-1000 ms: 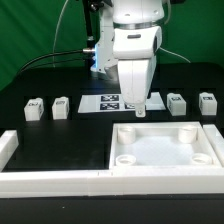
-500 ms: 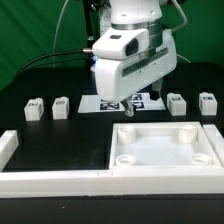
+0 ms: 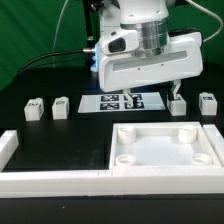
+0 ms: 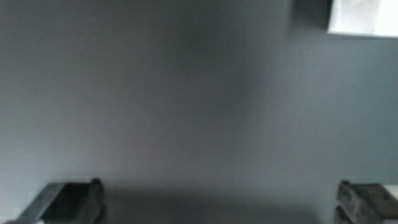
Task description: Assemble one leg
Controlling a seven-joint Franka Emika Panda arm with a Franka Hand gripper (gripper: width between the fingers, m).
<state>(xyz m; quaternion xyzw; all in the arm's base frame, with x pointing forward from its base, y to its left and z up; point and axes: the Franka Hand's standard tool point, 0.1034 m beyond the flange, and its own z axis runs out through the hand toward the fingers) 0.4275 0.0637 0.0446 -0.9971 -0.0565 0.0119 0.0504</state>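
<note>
Black table (image 3: 60,82). Your gripper (image 4: 217,200) hovers over it, jaws wide apart, empty; leg (image 3: 179,105) just beside.

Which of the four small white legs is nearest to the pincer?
The third leg counted from the exterior view's left: the pincer hangs just beside it, while the other three legs stand well apart from it.

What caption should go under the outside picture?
Robot's open hand hangs low near a leg, with the white tray in the foreground.
</note>
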